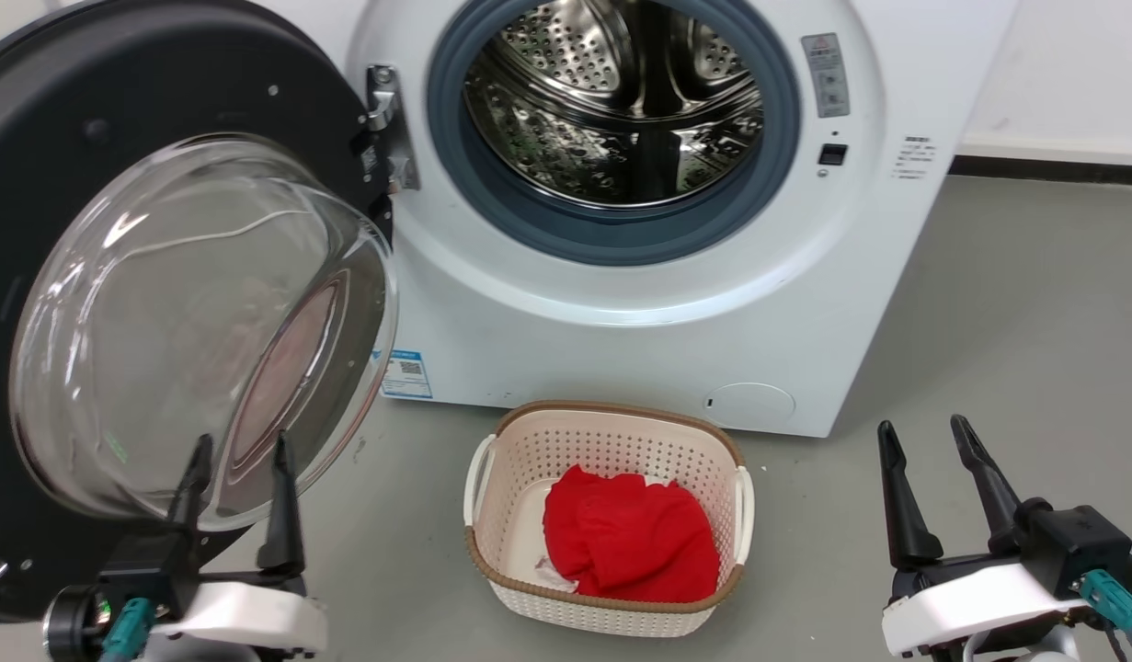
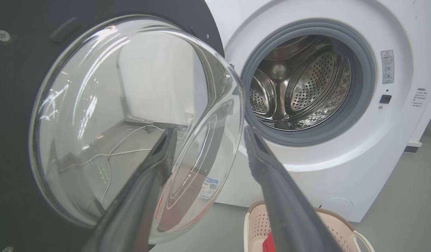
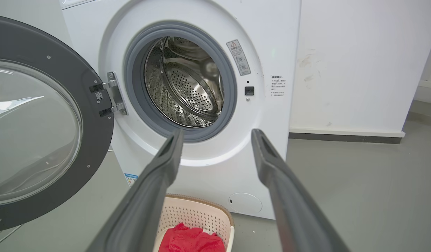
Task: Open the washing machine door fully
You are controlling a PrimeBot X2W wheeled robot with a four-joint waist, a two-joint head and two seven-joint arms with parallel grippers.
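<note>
warning label (image 1: 825,75): grey, fixed to the right of the drum (image 1: 611,101) opening. You cannot read its text at this size.
small print (image 1: 915,156): a few lines further right on the front of the washing machine (image 1: 621,313). Illegible.
blue sticker (image 1: 406,374): low on the left of the front, carrying a square code. Its wording is unreadable.
washing machine door (image 1: 188,303): swung out to the robot's left on its hinge (image 1: 386,129). The glass bowl bulges toward the head camera and the drum is laid bare.
left pincer (image 1: 242,441): fingers spread. It stands just before the lower part of the door's glass bowl. In the left wrist view one finger overlaps the glass and the other lies past the bowl's rim, on the machine side. You cannot tell whether either finger touches the glass.
right pincer (image 1: 924,425): fingers spread and empty, low on the robot's right over the floor (image 1: 1034,303), well apart from the door.
basket (image 1: 611,409): on the floor before the machine, between the two pincers in the head view, holding a red cloth (image 1: 630,542).
</note>
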